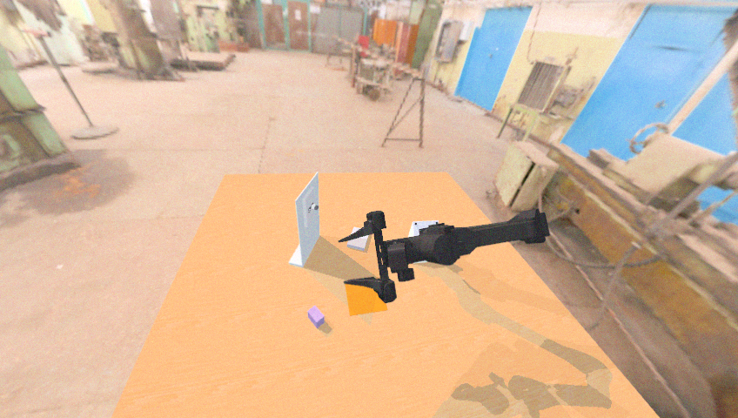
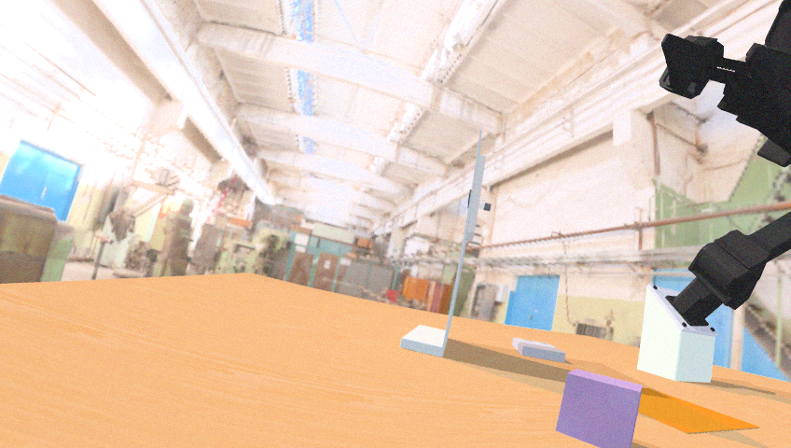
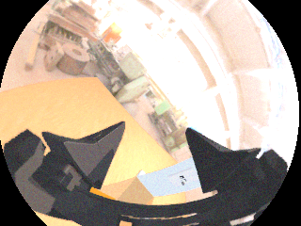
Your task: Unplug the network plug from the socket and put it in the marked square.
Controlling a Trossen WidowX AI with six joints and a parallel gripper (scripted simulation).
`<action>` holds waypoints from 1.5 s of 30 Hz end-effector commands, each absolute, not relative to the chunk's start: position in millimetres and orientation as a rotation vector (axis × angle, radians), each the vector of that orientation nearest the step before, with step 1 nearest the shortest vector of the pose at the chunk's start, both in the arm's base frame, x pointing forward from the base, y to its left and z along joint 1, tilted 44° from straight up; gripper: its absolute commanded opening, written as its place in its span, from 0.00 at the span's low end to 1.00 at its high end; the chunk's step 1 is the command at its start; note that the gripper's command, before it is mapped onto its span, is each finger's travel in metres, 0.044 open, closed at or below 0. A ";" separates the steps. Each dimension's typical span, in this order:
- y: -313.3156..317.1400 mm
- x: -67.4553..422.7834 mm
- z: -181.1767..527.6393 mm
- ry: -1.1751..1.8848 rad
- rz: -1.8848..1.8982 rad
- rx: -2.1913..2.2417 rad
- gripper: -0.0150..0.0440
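Note:
A pale grey upright panel (image 1: 309,217) stands on the orange table. The small dark plug (image 1: 313,206) sits in its socket near the top of the panel, facing my arm. In the exterior view the panel (image 2: 464,244) is seen edge-on with the plug (image 2: 484,206) sticking out to the right. My gripper (image 1: 352,261) is open and empty, turned on its side, a short way from the panel and higher than the plug. The darker orange marked square (image 1: 365,300) lies on the table under the lower finger. In the wrist view the panel (image 3: 172,184) shows between the fingers.
A small purple block (image 1: 316,316) lies on the table left of the marked square. A flat white piece (image 1: 358,239) lies behind the gripper. The arm's white base (image 2: 675,341) stands at the back right.

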State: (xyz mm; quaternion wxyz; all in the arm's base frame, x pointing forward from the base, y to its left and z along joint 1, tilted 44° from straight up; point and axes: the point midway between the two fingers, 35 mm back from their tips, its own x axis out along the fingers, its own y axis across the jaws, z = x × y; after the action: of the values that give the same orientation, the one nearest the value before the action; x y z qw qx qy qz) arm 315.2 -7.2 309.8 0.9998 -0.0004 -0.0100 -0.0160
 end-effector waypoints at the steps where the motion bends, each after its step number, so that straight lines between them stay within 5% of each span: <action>1: -7.5 315.3 309.1 -0.019 -0.033 -0.003 0.89; 10: -31.6 320.5 252.9 0.103 -0.149 -0.163 0.52; 33: -100.7 258.5 80.0 0.634 -0.373 -0.718 0.52; 45: -104.8 262.4 75.8 0.651 -0.376 -0.734 0.52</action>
State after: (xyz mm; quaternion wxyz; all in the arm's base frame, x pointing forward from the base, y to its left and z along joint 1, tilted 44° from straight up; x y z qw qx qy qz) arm 258.6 -102.0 76.6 0.8677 -0.3472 0.3083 -0.1774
